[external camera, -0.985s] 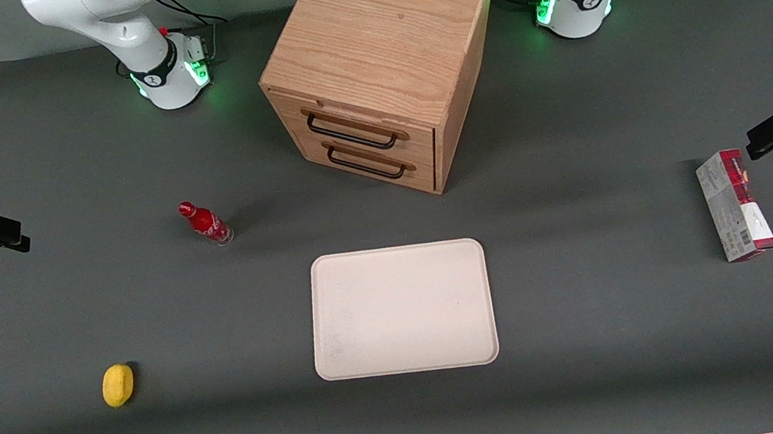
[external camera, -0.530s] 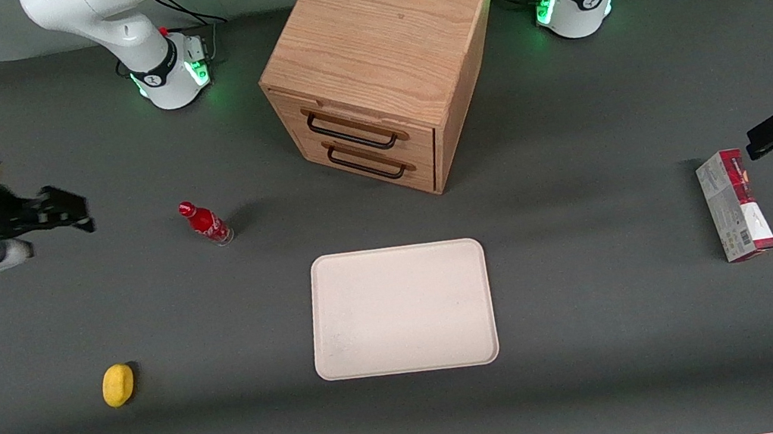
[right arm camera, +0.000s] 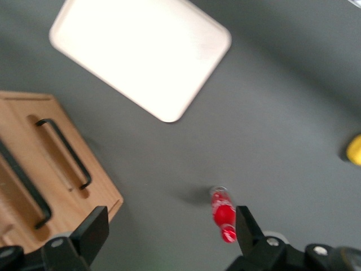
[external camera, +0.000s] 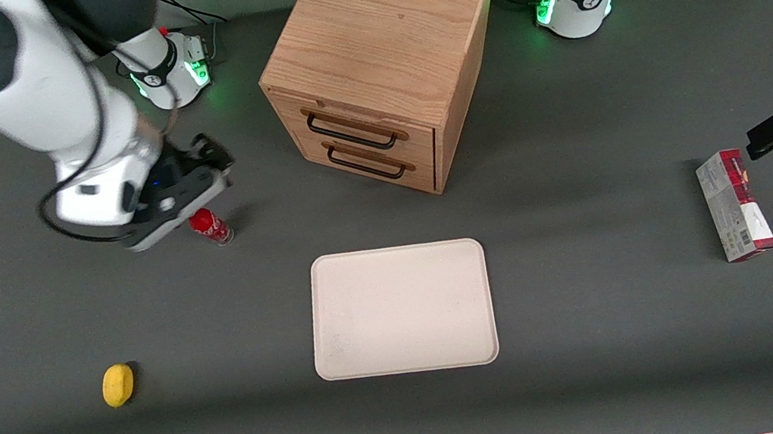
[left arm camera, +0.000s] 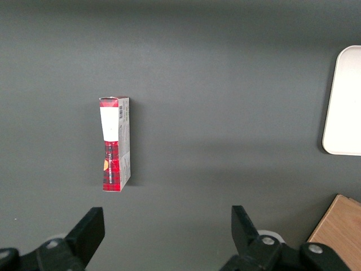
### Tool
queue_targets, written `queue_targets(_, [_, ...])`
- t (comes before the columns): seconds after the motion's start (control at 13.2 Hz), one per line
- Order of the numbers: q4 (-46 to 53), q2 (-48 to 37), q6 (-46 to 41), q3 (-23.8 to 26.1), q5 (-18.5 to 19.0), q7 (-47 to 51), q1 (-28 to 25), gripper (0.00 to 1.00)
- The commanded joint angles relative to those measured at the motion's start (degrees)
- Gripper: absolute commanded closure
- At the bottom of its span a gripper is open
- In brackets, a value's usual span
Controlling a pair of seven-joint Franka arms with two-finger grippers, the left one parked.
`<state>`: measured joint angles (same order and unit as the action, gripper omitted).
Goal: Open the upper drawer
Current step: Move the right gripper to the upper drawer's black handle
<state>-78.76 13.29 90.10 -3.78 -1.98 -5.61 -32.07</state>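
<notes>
We see the gripper point(external camera: 213, 158) hanging above the table point(external camera: 608, 367), w/ a red bottle point(external camera: 208, 226) standing upright just beside it, a bit nearer the front camera; in the wrist view the bottle point(right arm camera: 223, 217) sits betw. the two fingers point(right arm camera: 93, 231), which are spread wide and hold nothing. Nothing stands betw. the jaws and the cabinet point(external camera: 379, 42); the bottle is off to one side of that gap.

Other things: a cream tray point(external camera: 400, 310) lies flat, nearer the front camera than the cabinet and well apart from the jaws. A yellow rounded obj. point(external camera: 117, 384) lies nearer the camera still, toward the working arm's end. A red/white/grey carton point(external camera: 734, 205) lies flat toward the parked arm's end, far from the jaws.

Writing: the bottle has white markings and the carton has print + a barcode-like patch, but we can't read either.

The upper drawer point(external camera: 362, 129) looks closed, front flush w/ the lower drawer point(external camera: 367, 162) just below it. Its black bar handle point(external camera: 351, 132) is near the gripper but not touching, at about the same distance from the camera, toward the parked arm's end from the jaws.
</notes>
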Motion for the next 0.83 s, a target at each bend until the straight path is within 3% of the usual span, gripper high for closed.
queue_targets(0.0, [2.6, 2.4, 1.2, -0.4, -0.7, -1.3, -5.4, 0.00])
queue_targets(0.23, [2.4, 3.7, 1.6, -0.4, -0.8, -7.8, -9.0, 0.00])
queue_targets(0.53, [1.5, 4.8, 2.7, -0.4, -0.8, -8.8, -13.6, 0.00])
queue_targets(0.76, [0.8, 4.6, 2.7, -0.4, -2.3, -11.3, -13.6, 0.00])
